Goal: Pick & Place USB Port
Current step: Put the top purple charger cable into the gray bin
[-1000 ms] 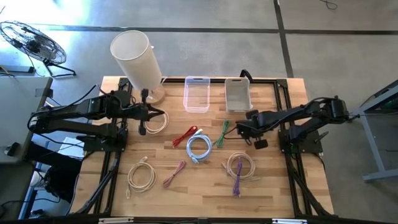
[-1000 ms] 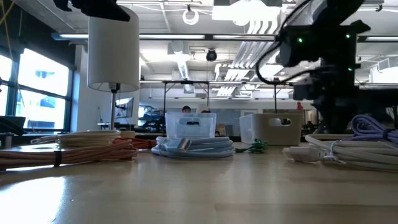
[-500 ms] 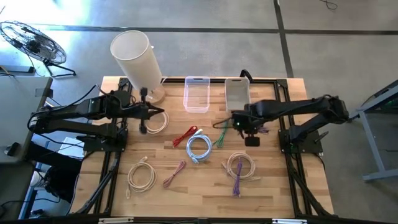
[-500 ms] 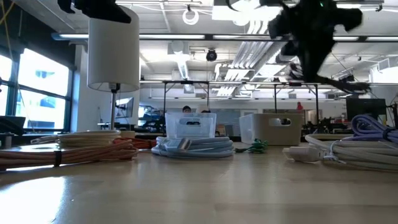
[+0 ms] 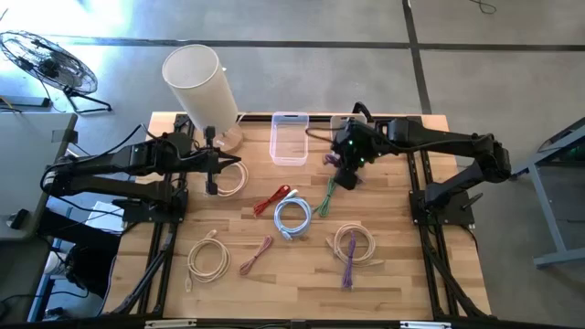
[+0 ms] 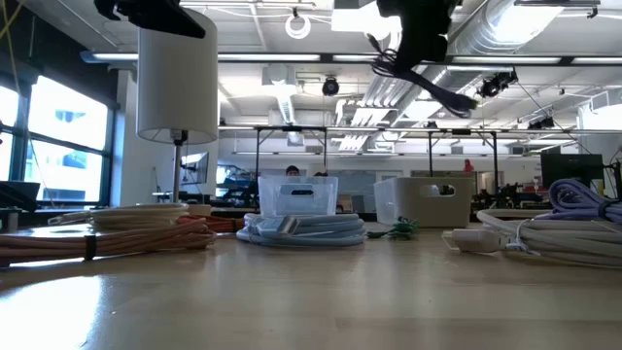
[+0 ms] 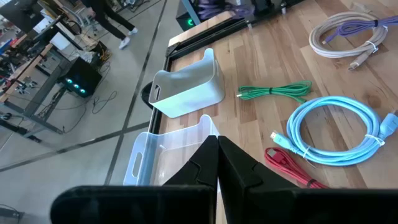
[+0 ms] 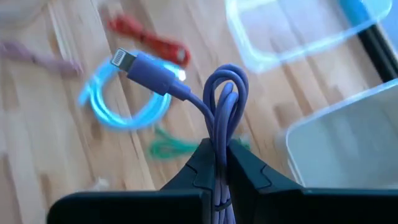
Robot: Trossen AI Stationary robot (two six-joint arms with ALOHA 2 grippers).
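Observation:
My right gripper (image 8: 217, 163) is shut on a purple cable (image 8: 219, 102) with a flat plug (image 8: 124, 60) at its free end. In the high view this gripper (image 5: 345, 170) hovers by the white bin (image 5: 342, 122), right of the clear bin (image 5: 290, 139). My left gripper (image 5: 212, 175) waits at the table's left with its fingers shut (image 7: 217, 158), beside a cream coiled cable (image 5: 232, 179) that lies flat on the wood. My right gripper pinches the purple cable between its two fingers at a doubled-over bend (image 8: 219, 140), so several strands run through the hold. A loop (image 8: 225, 81) stands out past the fingertips, and the plug end sticks out sideways. The cable is lifted clear of the table.
On the wood lie a red cable (image 5: 272, 199), a light blue coil (image 5: 292, 217), a green cable (image 5: 326, 196), a pink cable (image 5: 258, 254), a cream coil (image 5: 207, 259) and a cream coil with a purple cable (image 5: 352, 245). A tall white lamp (image 5: 199, 84) stands far left.
My right gripper has risen and swung from the table's right side toward the far edge and the bins, carrying the purple cable with it. It has turned as it went. The left arm has kept still.

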